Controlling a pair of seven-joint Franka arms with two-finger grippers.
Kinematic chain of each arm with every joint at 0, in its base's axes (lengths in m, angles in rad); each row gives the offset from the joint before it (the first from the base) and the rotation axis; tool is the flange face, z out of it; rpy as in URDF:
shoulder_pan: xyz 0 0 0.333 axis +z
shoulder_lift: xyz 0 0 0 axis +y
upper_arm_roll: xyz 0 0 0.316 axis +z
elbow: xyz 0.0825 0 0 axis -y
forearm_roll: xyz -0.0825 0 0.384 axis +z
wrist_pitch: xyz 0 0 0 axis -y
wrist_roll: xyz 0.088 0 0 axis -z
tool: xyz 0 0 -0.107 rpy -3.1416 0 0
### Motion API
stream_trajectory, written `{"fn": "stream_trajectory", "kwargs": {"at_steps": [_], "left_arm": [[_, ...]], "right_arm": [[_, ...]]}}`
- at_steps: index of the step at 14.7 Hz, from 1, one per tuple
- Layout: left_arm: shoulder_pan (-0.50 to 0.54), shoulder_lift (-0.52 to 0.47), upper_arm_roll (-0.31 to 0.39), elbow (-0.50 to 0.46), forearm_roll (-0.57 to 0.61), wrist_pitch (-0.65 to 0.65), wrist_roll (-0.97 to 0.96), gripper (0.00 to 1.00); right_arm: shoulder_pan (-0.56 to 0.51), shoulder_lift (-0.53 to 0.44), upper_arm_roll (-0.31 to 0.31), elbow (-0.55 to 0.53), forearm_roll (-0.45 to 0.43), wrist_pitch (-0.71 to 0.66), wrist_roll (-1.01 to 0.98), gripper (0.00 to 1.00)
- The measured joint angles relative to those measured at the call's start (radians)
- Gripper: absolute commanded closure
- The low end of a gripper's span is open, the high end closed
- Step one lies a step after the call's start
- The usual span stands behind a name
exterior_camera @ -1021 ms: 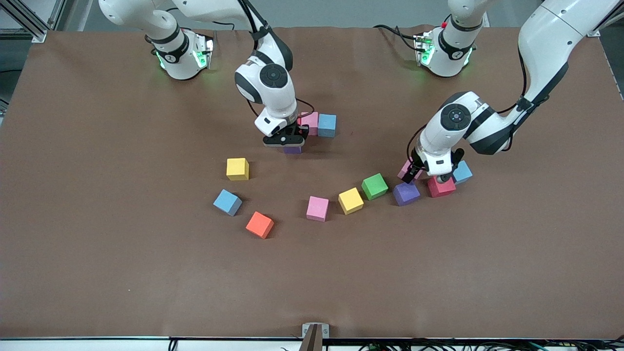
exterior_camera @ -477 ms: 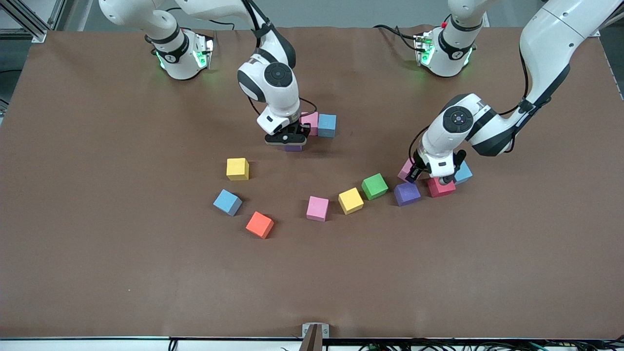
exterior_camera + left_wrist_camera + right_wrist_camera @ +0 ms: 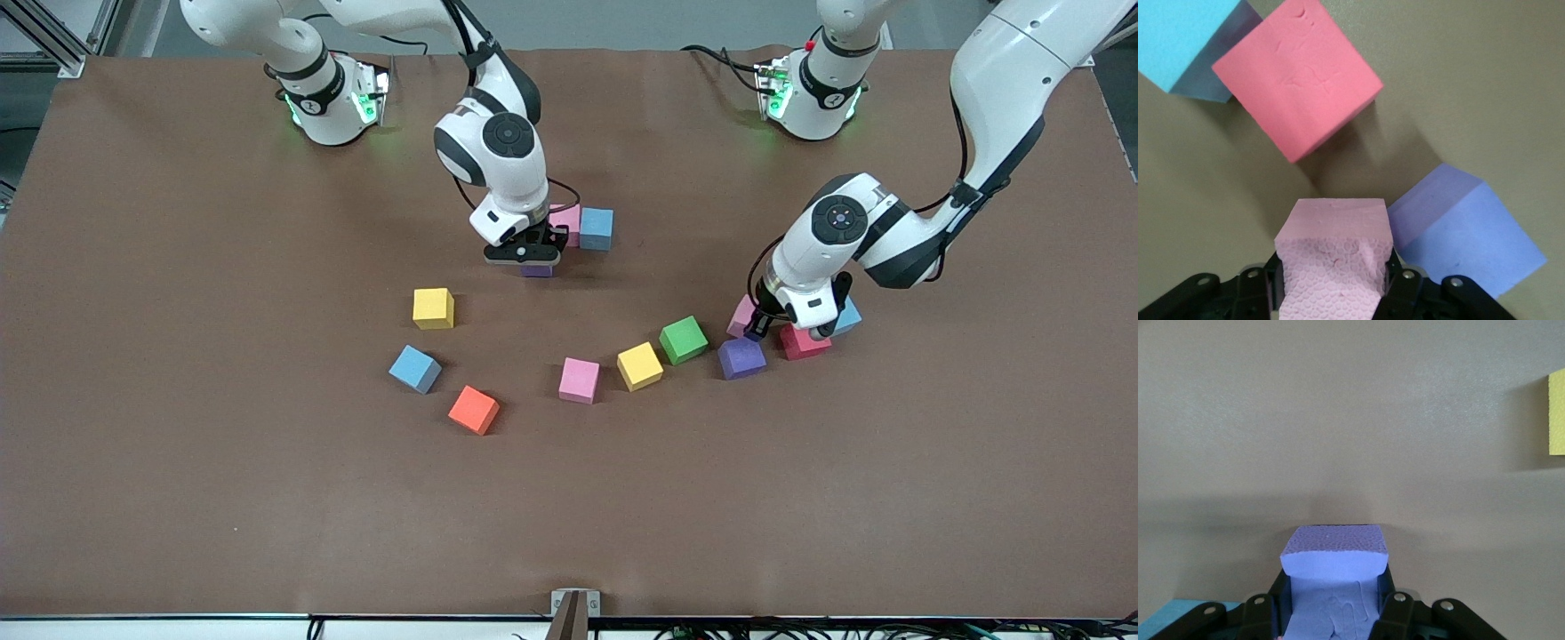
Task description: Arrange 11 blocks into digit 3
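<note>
My right gripper [image 3: 531, 260] is shut on a purple block [image 3: 537, 270], low over the table right beside a pink block [image 3: 566, 222] and a blue block [image 3: 597, 228] that touch each other. The right wrist view shows that purple block [image 3: 1333, 577] between the jaws of the right gripper [image 3: 1333, 603]. My left gripper [image 3: 754, 324] is shut on another pink block [image 3: 738, 313], seen between its jaws [image 3: 1335, 260]. Around it lie a red block [image 3: 1298, 77], a blue block [image 3: 1178, 40] and a second purple block [image 3: 1465, 233]. No digit 3 shape shows.
Loose on the table lie a green cube [image 3: 683, 340], a yellow block [image 3: 640, 365], a pink block [image 3: 579, 380], an orange block [image 3: 473, 410], a blue block [image 3: 414, 368] and a yellow block [image 3: 433, 308]. The third of the table nearest the front camera is bare brown mat.
My left gripper has shut on the pink block. My right gripper still holds the purple block in about the same place.
</note>
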State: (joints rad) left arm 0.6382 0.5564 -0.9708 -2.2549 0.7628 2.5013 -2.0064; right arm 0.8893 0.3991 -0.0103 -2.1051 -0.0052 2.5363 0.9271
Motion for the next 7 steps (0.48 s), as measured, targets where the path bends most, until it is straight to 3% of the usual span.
{"fn": "stream_trajectory", "kwargs": {"at_steps": [7], "left_arm": [[-0.028, 0.000, -0.008, 0.059, 0.000, -0.012, -0.044, 0.60]], "right_arm": [[0.000, 0.008, -0.001, -0.003, 0.000, 0.008, -0.001, 1.00]]}}
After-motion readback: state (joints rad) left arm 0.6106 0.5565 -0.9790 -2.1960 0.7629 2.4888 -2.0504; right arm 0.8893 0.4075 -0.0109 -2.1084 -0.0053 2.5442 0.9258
